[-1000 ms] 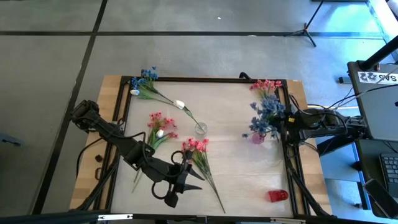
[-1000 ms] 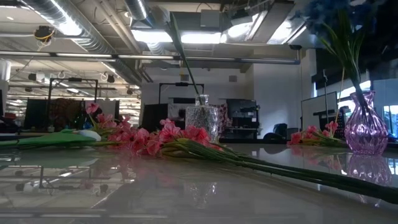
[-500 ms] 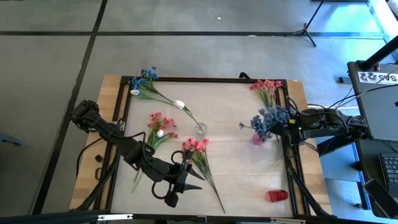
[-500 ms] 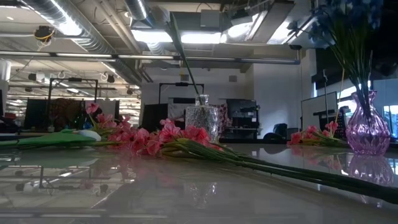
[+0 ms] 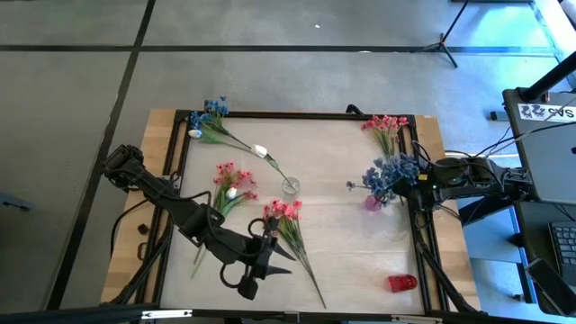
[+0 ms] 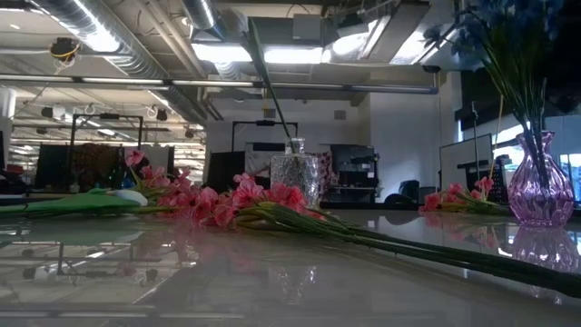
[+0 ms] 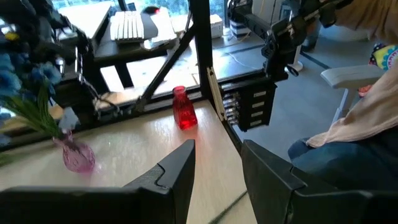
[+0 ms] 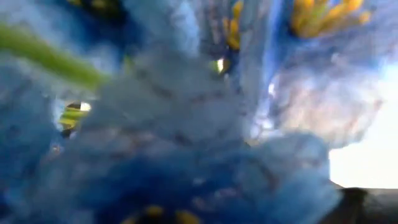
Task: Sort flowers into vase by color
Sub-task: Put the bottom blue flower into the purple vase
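- High view puts the right gripper (image 5: pixel 407 183) at the table's right edge, just beside the blue flowers (image 5: pixel 389 173) standing in the pink vase (image 5: pixel 373 200); whether its fingers are parted or grip the stems I cannot tell, as the blooms hide them.
- Right wrist view is filled with soft, fuzzy blue petals with yellow centres and one green stem (image 8: pixel 50 57).
- That pink vase is clear tinted glass, round-bellied with a narrow neck and flared lip (image 6: pixel 540 182).
- Beyond it, at the far right corner, a pink sprig (image 5: pixel 385 126) lies flat.
- Left gripper (image 5: pixel 255 270) hovers near the table's front, its dark, blocky fingers (image 7: pixel 177 171) partly apart and holding nothing.
- Just beside it lies a pink sprig with a long thin stem (image 5: pixel 290 225).
- Mid-table stands a small clear faceted glass vase (image 5: pixel 290 186) with a white bud (image 5: pixel 260 151) leaning out of it.
- More pink blooms (image 5: pixel 232 177) lie to the left; a blue bunch (image 5: pixel 210 115) rests at the far left corner.
- Small red bottle (image 5: pixel 401 283) lies at the near right.
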You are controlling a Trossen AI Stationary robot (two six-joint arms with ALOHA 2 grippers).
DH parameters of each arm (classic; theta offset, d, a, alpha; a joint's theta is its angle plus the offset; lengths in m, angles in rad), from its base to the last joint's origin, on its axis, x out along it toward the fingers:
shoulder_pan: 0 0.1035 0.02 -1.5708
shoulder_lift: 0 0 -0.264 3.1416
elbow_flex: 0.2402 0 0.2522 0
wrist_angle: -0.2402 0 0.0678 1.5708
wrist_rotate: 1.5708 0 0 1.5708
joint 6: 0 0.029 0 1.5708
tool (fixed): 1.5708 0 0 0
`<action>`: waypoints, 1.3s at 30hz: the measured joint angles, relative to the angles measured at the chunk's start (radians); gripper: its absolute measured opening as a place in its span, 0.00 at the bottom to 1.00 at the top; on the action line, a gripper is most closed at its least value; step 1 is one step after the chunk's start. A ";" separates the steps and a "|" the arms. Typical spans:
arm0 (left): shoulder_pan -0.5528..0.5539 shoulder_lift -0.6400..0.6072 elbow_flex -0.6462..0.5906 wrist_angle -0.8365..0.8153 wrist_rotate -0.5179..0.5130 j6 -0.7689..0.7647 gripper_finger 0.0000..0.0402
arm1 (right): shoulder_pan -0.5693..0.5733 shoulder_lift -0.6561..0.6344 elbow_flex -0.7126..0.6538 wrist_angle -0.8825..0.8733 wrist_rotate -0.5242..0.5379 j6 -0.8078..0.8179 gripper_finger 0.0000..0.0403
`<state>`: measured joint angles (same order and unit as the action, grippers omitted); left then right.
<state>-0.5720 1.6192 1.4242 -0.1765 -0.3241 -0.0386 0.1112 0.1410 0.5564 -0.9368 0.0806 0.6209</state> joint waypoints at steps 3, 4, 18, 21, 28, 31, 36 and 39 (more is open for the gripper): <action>0.000 0.000 0.000 -0.029 0.000 -0.005 0.32 | 0.000 0.000 0.000 -0.013 -0.021 0.010 0.33; 0.000 0.000 0.000 -0.027 0.000 -0.005 0.32 | 0.000 0.000 0.000 -0.014 -0.041 0.023 0.33; 0.000 0.000 0.000 -0.025 0.000 -0.005 0.32 | 0.000 0.000 0.000 -0.099 0.032 -0.001 0.33; 0.000 0.000 0.000 -0.025 0.000 -0.005 0.32 | 0.000 0.000 0.000 -0.054 0.032 -0.029 0.33; 0.001 0.005 0.000 -0.017 -0.003 0.015 0.32 | 0.000 0.000 0.000 -0.029 -0.021 -0.077 0.33; 0.007 0.032 0.001 0.037 -0.026 0.044 0.32 | 0.000 0.000 0.000 -0.034 -0.020 -0.077 0.33; 0.054 0.126 0.001 0.155 -0.071 0.050 0.35 | 0.000 0.000 0.000 -0.034 -0.010 -0.077 0.33; 0.093 0.205 0.001 0.237 -0.078 0.069 0.36 | 0.000 0.000 0.000 -0.034 -0.011 -0.076 0.33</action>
<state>-0.4792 1.8240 1.4250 0.0605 -0.4023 0.0307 0.1112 0.1410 0.5564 -0.9710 0.0700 0.5449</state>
